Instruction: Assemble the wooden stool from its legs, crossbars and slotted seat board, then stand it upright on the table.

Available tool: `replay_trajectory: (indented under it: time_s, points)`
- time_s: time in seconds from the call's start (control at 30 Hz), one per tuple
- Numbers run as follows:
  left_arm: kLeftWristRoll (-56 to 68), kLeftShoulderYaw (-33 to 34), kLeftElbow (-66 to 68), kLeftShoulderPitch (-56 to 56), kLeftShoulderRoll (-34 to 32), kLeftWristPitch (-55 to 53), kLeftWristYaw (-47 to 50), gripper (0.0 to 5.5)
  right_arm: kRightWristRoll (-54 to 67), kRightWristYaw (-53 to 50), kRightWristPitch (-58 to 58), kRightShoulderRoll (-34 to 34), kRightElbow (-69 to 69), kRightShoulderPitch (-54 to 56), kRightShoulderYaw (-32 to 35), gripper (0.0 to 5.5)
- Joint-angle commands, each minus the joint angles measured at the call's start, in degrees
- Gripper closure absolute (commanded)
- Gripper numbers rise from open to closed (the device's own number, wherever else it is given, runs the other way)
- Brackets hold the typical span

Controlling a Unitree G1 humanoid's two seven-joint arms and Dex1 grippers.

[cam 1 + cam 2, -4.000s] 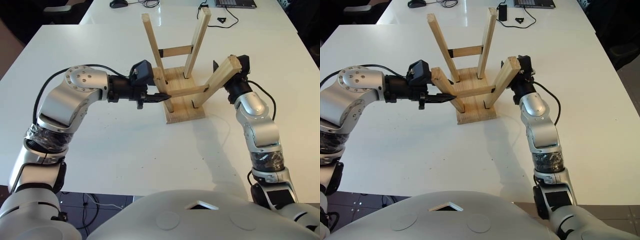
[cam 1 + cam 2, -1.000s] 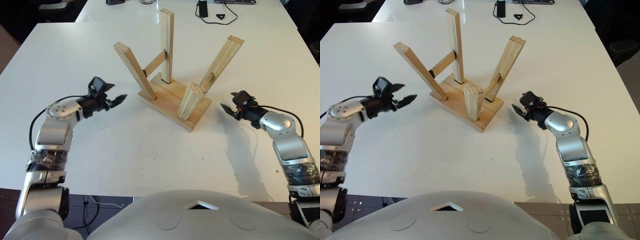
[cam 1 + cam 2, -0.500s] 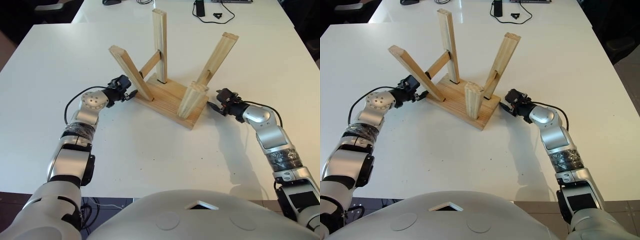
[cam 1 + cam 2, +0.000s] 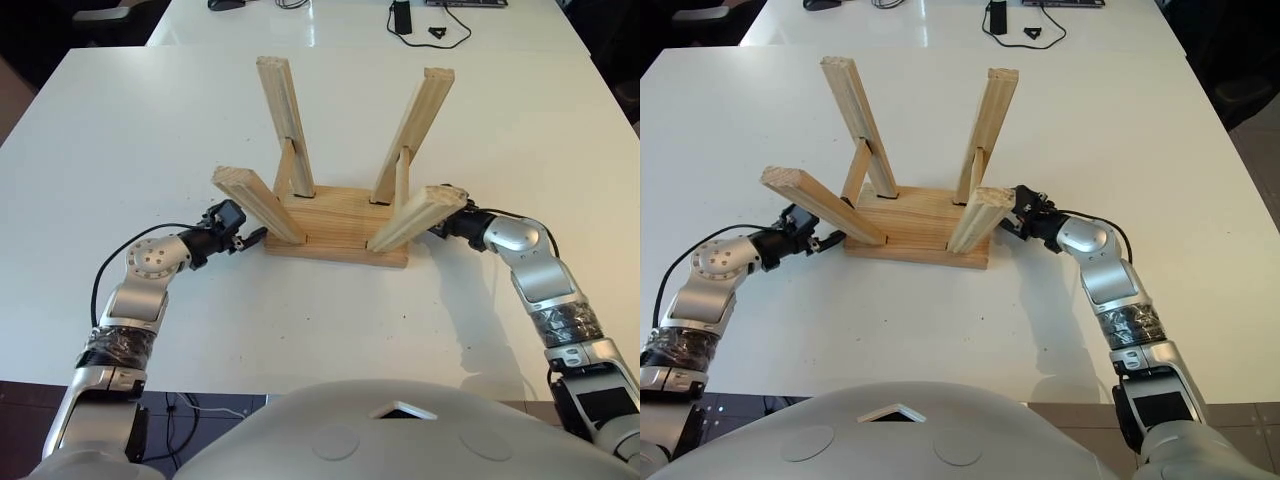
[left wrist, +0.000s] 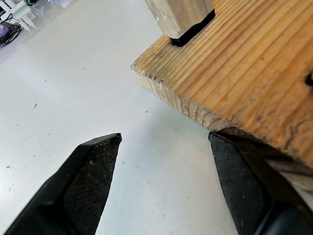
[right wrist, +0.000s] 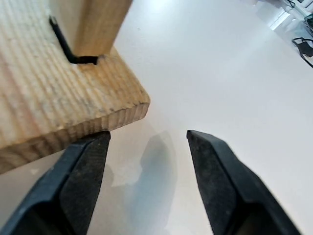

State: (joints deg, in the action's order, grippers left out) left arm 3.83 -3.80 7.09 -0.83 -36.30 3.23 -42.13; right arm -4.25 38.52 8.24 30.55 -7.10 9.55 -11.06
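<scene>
Resting upside down near the middle of the white table (image 4: 140,130), the wooden stool (image 4: 335,215) has its slotted seat board (image 4: 335,238) flat on the surface and its four legs pointing up and splaying outward. The two far legs (image 4: 285,125) stand tall. The near left leg (image 4: 255,203) leans out to the left and the near right leg (image 4: 415,217) leans out to the right. A crossbar (image 4: 289,170) joins the left pair of legs and another crossbar (image 4: 400,178) joins the right pair.

The left gripper (image 4: 250,238) lies low on the table at the board's left end. Its jaws are spread wide and clasp nothing. In the left wrist view one finger (image 5: 242,181) sits tight against the board's lower edge and the other (image 5: 88,186) is over bare table.

The right gripper (image 4: 437,228) lies at the board's right end, just behind the near right leg. It is likewise spread wide with nothing in its grasp. In the right wrist view one finger (image 6: 78,181) is at the board's corner.

A small black block (image 4: 399,15) lies far off on the next table.
</scene>
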Motion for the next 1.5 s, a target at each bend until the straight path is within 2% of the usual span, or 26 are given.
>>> replay_trajectory:
  time_s: [0.03,0.23,0.4,0.57,0.67,0.83,1.07,1.5]
  points:
    - [0.04,0.64,-5.36,-6.73,-0.29,-3.72,1.01,2.18,1.74,1.80,0.15,4.50,1.82,-1.25,4.04,2.58]
    - [-0.92,1.10,-8.52,-12.48,-1.27,-3.84,1.78,2.18,3.67,5.96,0.64,8.78,8.60,-10.37,5.41,2.58]
    - [-4.38,-2.69,-9.17,-14.69,-0.18,-1.14,2.93,2.18,4.58,8.26,1.34,8.39,11.86,-13.59,2.64,2.58]
    - [-2.19,-4.34,-13.70,-15.90,1.05,-1.73,2.28,2.18,7.02,10.71,3.17,7.11,17.59,-15.67,-0.39,2.58]
    - [0.23,-4.00,-17.45,-15.87,1.77,-3.80,2.08,2.18,10.73,13.12,4.84,7.98,22.46,-17.62,0.02,2.58]
    - [6.94,-1.57,-26.79,-17.36,1.28,-9.84,0.87,2.18,17.43,15.69,8.83,9.99,28.36,-17.77,4.99,2.58]
    - [13.89,2.53,-37.57,-23.23,-4.05,-15.74,-3.73,2.18,19.17,19.64,8.52,14.30,29.04,-17.10,10.02,2.58]
    - [25.74,10.83,-39.47,-16.82,-5.05,-24.94,-7.08,2.18,26.33,24.24,9.93,16.67,35.15,-16.97,15.17,2.58]
